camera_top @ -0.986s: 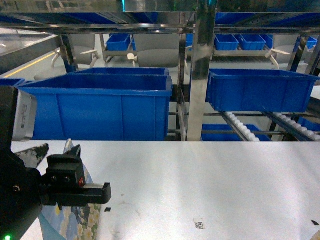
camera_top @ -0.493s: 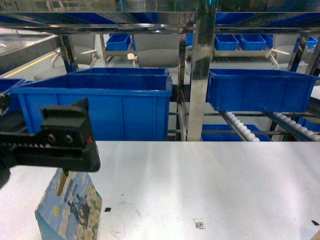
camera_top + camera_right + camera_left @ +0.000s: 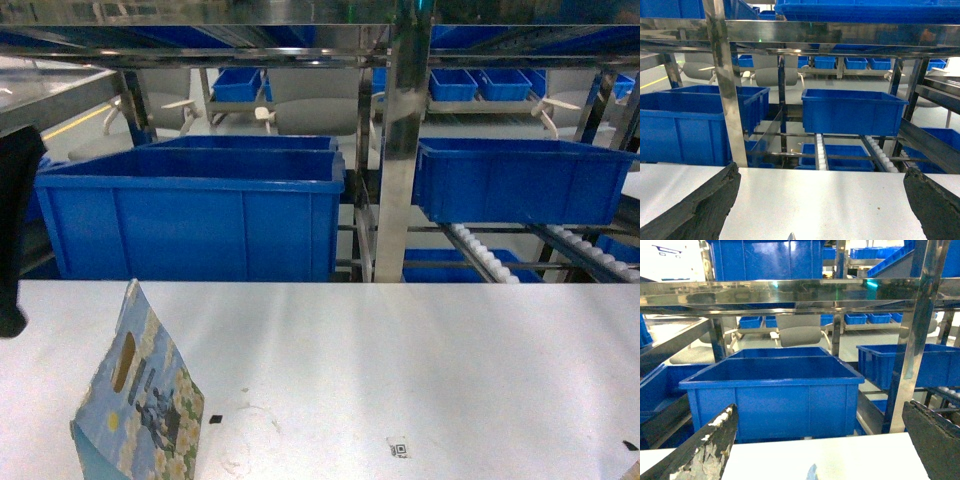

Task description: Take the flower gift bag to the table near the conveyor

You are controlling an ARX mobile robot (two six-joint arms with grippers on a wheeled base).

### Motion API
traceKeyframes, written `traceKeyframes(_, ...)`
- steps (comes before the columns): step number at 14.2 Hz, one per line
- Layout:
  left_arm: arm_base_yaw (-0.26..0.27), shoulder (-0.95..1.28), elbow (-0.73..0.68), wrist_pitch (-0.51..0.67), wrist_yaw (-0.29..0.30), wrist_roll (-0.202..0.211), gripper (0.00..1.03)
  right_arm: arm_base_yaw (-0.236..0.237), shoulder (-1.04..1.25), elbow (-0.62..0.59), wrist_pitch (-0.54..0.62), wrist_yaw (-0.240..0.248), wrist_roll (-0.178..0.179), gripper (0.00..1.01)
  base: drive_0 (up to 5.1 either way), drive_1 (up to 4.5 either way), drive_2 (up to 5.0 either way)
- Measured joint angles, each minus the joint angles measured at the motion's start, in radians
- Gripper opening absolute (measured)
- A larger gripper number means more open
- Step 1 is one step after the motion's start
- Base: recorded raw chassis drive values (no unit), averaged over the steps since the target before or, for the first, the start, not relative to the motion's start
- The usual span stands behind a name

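Observation:
The flower gift bag (image 3: 140, 410) stands upright on the white table (image 3: 420, 350) at the near left, free of any gripper. Its flowered face and handle hole face me. In the left wrist view only its blue tip (image 3: 812, 473) pokes up at the bottom edge, below my left gripper (image 3: 819, 407), which is open and holds nothing. A dark part of the left arm (image 3: 12, 240) shows at the head view's left edge. My right gripper (image 3: 821, 169) is open and empty above the table (image 3: 815, 200). The conveyor (image 3: 482, 254) with white rollers slopes behind the table's far edge.
A large blue bin (image 3: 195, 210) sits on the rack just beyond the table's far left edge, and another blue bin (image 3: 515, 180) on the right above the rollers. Steel rack posts (image 3: 400, 150) rise behind the table. A small QR mark (image 3: 398, 447) lies near the front.
The left gripper, which was on the bag a second ago and above it half a second ago, has pulled away to the left edge. The bag now stands alone.

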Motion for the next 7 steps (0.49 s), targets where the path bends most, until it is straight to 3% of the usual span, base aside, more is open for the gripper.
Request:
traceKeyframes(3, 0.056, -0.288, -0.068, -0.253, 0.042, 0.004, 0.98, 0.000, 0.000, 0.000, 0.000, 0.000, 0.000, 0.98, 0.0, 0.00, 0.0)
traceKeyframes(6, 0.096, -0.649, -0.088, -0.634, 0.026, 0.016, 0.98, 0.000, 0.000, 0.000, 0.000, 0.000, 0.000, 0.98, 0.0, 0.00, 0.0)
traceKeyframes(7, 0.101, -0.702, -0.090, -0.678, 0.035, 0.014, 0.98, 0.000, 0.000, 0.000, 0.000, 0.000, 0.000, 0.98, 0.0, 0.00, 0.0)
